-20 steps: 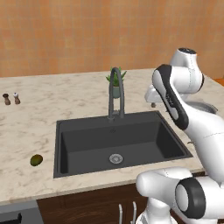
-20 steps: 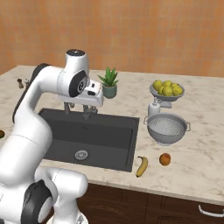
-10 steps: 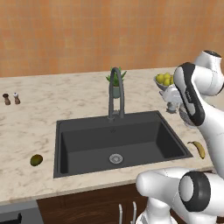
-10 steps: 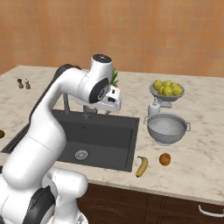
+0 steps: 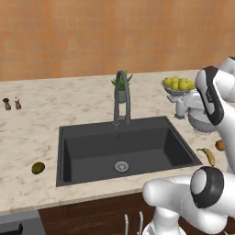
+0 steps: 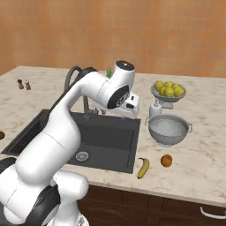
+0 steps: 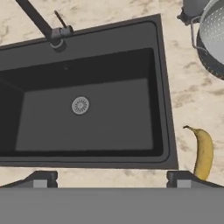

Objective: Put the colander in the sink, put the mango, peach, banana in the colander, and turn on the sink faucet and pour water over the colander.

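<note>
My gripper (image 6: pixel 128 111) hangs open and empty over the right part of the sink (image 6: pixel 115 148). In the hand view its fingertips (image 7: pixel 42 179) stand wide apart above the sink (image 7: pixel 162 87) near its front rim. The colander (image 6: pixel 169 130) sits on the counter right of the basin, also seen as the colander (image 7: pixel 212 34) and colander (image 5: pixel 200 123). The banana (image 6: pixel 143 167), or banana (image 7: pixel 202 153), lies by the sink's front right corner, with the peach (image 6: pixel 166 160) beside it. The mango (image 5: pixel 38 168) lies on the counter left of the sink. The sink faucet (image 5: pixel 122 97) runs no water.
A pedestal bowl of yellow fruit (image 6: pixel 167 90) stands behind the colander, with a small grey dispenser (image 6: pixel 154 108) beside it. A potted plant (image 5: pixel 121 87) is behind the faucet. Two shakers (image 5: pixel 11 103) stand far left. A steel drain (image 7: pixel 80 105) marks the basin floor.
The arm has swung to the right across the sink, from near the faucet to the basin's right side beside the colander. The gripper stayed open. No fruit or colander moved.
</note>
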Tool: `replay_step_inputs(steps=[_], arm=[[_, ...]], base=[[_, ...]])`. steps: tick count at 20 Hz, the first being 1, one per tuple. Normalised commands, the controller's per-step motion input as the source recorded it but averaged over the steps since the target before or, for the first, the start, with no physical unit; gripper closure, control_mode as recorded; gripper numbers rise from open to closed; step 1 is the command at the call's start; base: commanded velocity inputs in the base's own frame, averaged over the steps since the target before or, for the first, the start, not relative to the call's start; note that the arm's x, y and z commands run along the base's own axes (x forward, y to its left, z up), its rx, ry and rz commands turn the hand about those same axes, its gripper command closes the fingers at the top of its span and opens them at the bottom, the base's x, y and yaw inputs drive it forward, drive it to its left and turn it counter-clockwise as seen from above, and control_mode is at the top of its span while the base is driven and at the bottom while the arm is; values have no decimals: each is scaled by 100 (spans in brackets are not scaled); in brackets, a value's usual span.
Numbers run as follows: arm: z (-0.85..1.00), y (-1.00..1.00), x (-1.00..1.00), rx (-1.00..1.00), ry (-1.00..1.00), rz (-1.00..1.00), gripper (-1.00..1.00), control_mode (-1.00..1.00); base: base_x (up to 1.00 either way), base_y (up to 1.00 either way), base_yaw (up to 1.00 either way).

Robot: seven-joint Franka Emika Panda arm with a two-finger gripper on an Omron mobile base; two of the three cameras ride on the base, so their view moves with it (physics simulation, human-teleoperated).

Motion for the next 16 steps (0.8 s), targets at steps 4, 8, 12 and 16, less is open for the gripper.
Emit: replay_step_inputs(steps=[4,8,12,16], arm=[[-27,-65,13,0,0,-9,-100,-100],[-35,-84,0,0,0,-21,-100,-100],[-27,-71,1,0,0,-23,-100,-100],[-21,-69,9,0,0,-21,-100,-100]], base=[[0,0,0],[0,0,0],[0,0,0],[0,0,0]])
